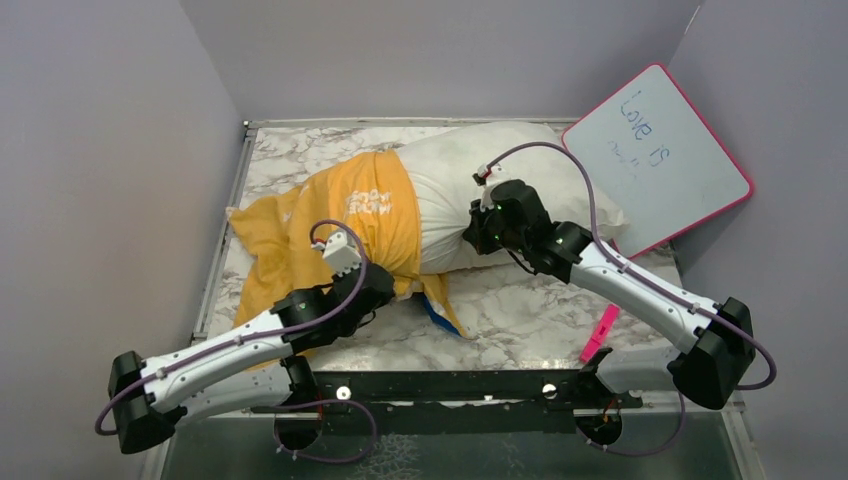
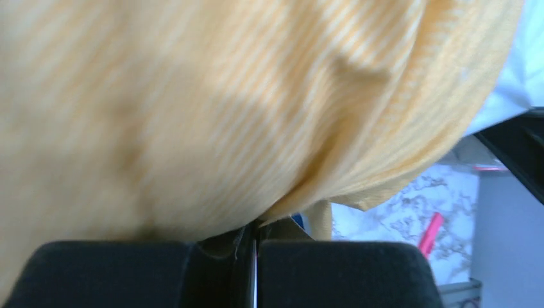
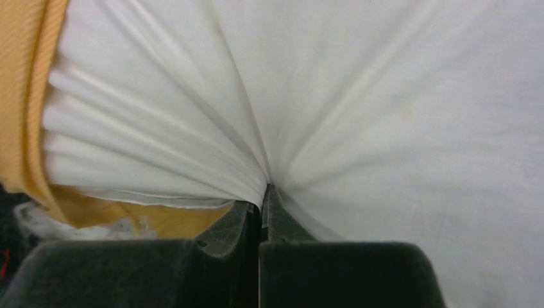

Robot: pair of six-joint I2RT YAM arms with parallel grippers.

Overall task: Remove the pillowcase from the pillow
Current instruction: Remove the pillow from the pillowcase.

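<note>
White pillow (image 1: 465, 178) lies crosswise; left pincer (image 2: 255, 231) pinches the pillowcase (image 1: 350, 215), right pincer (image 3: 264, 196) the pillow.

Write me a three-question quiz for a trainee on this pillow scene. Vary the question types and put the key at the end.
1. True or false: the pillowcase covers the whole pillow.
2. What is the right gripper shut on? A: the pillowcase. B: the pillow. C: nothing.
3. Fill the gap: the left gripper is shut on a fold of the ___.

Key
1. False: the pillow's right part lies bare.
2. B: white fabric is bunched between the jaws.
3. pillowcase: orange cloth runs into the closed jaws.
</note>
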